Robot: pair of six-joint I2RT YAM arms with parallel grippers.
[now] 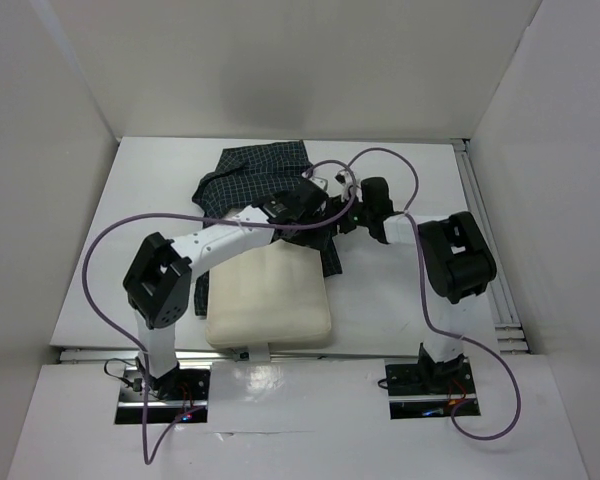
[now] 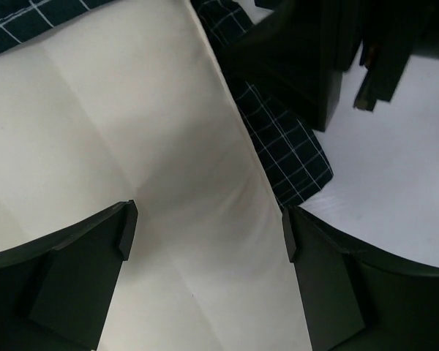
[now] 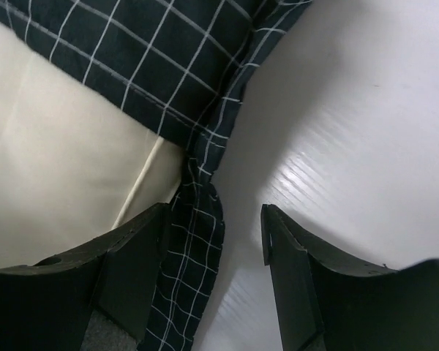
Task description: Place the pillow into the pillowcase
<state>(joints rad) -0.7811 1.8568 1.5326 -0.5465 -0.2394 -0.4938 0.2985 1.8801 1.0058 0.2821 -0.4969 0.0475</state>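
Observation:
The cream pillow [image 1: 268, 295] lies at the near middle of the table. Its far end is tucked under the dark checked pillowcase [image 1: 255, 170], which is bunched at the back. My left gripper [image 1: 302, 212] is open and empty just above the pillow [image 2: 132, 131], near its right edge [image 2: 208, 230]. My right gripper [image 1: 342, 218] is open at the pillow's far right corner [image 3: 216, 223]. A twisted edge of the pillowcase [image 3: 197, 241] hangs between its jaws, against the left finger [image 3: 143, 248] and not clamped. The pillow [image 3: 51, 161] shows under the cloth there.
White walls enclose the table [image 1: 410, 290] on three sides. A strip of the pillowcase [image 2: 285, 153] lies on the table along the pillow's right edge. Purple cables [image 1: 110, 235] loop over both arms. The right gripper's body [image 2: 307, 66] is close to the left one.

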